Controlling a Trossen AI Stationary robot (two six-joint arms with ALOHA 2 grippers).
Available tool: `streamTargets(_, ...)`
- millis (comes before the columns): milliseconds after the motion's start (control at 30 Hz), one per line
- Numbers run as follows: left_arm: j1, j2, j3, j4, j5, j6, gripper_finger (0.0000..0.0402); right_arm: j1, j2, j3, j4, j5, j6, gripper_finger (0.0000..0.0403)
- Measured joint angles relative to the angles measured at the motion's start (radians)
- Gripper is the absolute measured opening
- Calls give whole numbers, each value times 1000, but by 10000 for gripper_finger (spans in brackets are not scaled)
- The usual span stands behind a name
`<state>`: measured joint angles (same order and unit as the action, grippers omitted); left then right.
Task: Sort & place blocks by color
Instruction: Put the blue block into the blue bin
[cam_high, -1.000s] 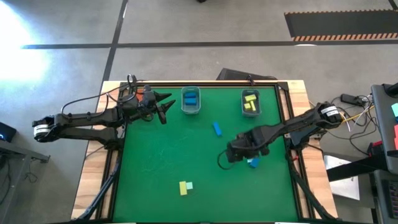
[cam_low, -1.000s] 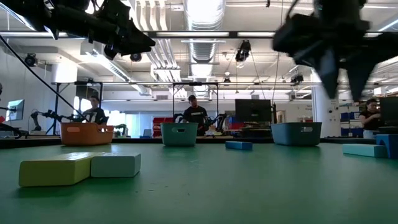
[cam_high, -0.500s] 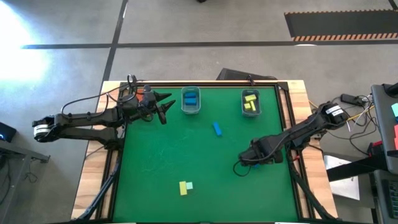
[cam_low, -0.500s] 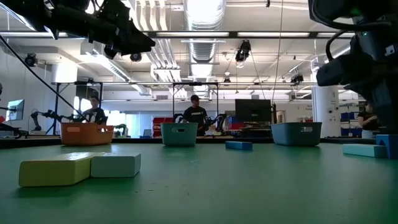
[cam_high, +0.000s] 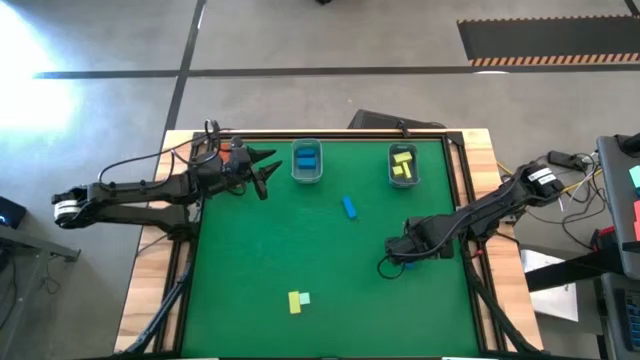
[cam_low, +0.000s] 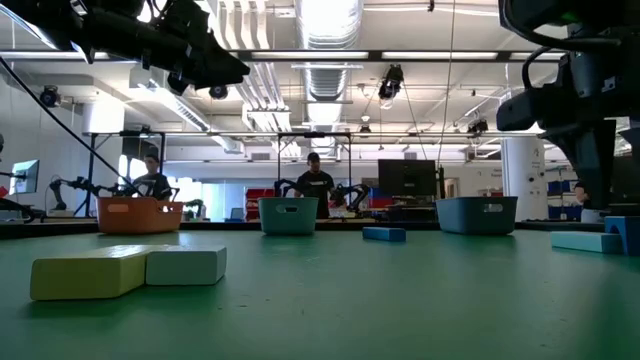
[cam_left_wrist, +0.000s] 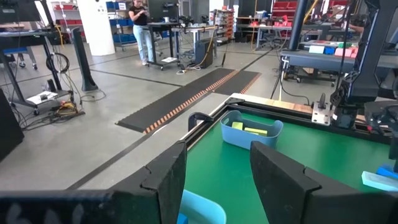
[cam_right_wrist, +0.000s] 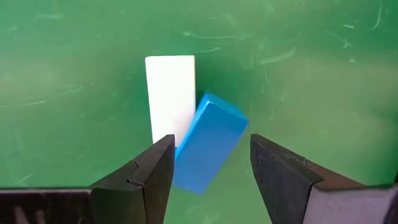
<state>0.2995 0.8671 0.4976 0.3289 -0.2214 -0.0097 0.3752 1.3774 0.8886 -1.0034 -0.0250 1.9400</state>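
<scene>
Showing via wrist cam only: right gripper (cam_right_wrist: 208, 171) jaws released over blue block (cam_right_wrist: 208, 151) touching pale block (cam_right_wrist: 170, 96).

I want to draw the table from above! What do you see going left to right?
Left gripper → blue-block bin → loose blue block → yellow-block bin → right arm.
</scene>
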Motion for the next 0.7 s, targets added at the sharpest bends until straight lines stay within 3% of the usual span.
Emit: streamTargets(700,0,0,-12,0,0,-5,161,11,38,-32,42,-26,-12,196)
